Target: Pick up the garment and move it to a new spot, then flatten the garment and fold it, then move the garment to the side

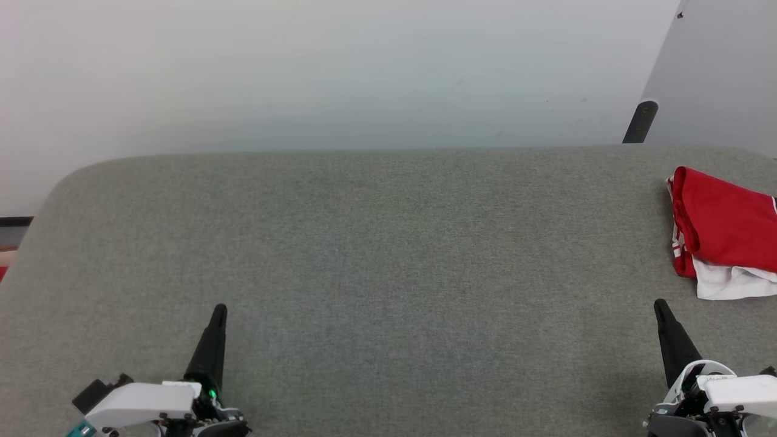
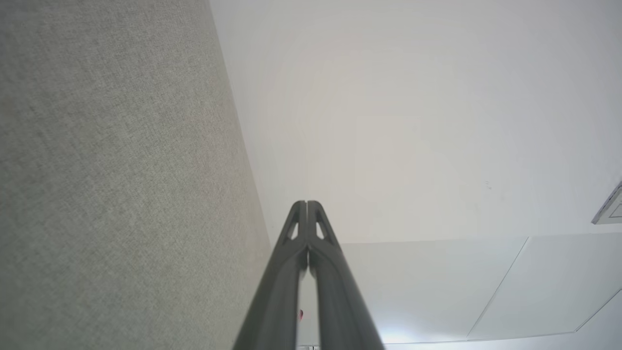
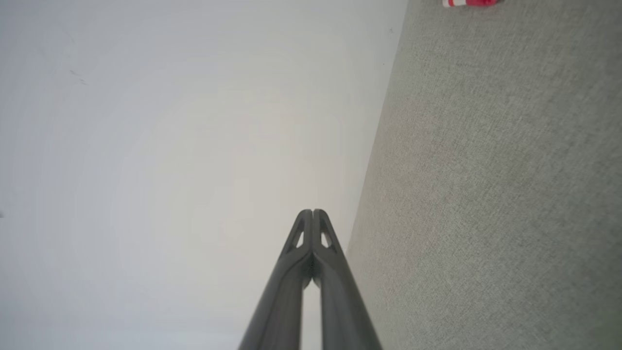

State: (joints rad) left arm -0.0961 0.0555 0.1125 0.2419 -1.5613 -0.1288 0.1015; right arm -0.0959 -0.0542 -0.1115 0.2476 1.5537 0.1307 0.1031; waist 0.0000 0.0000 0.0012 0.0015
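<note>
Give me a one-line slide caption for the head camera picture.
Folded red-and-white garment lies far right on the grey surface; left gripper and right gripper are shut and empty.

Garment: red body; white panel at the near edge; red-and-white striped trim along the left edge.
Surface: grey, fine mottled weave.
Left gripper: black fingers, white housing, green light, teal piece at the base.
Right gripper: black fingers, white housing.
Backdrop: plain pale grey-white.
Post: black.
Panel: plain light grey.
</note>
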